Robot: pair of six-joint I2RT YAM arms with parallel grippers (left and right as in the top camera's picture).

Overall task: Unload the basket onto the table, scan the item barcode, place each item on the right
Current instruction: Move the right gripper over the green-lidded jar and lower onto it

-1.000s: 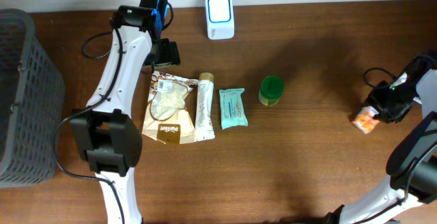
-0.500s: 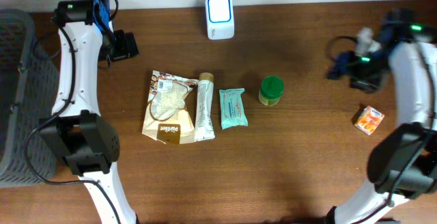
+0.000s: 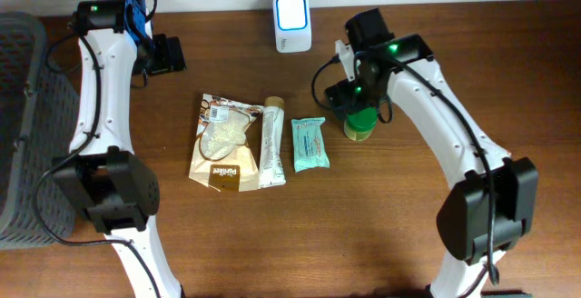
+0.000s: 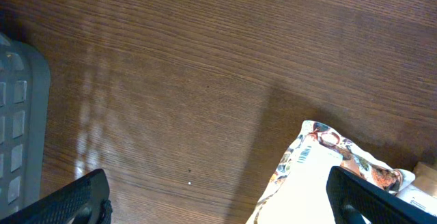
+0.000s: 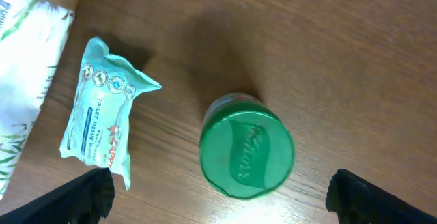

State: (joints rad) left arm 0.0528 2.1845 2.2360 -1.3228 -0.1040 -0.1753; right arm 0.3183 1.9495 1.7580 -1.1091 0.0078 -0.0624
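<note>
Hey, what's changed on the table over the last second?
The right gripper let go of the orange box at the far right, opened wide and swung left across the table; it now hovers over the green jar. The box is out of view now. The left gripper, open, drew back left from the bag. The bag, tube, wipes, jar and scanner stayed put.

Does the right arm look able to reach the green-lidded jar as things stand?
Probably yes: the right pincer hangs open directly above the green-lidded jar, with nothing between them.
</note>
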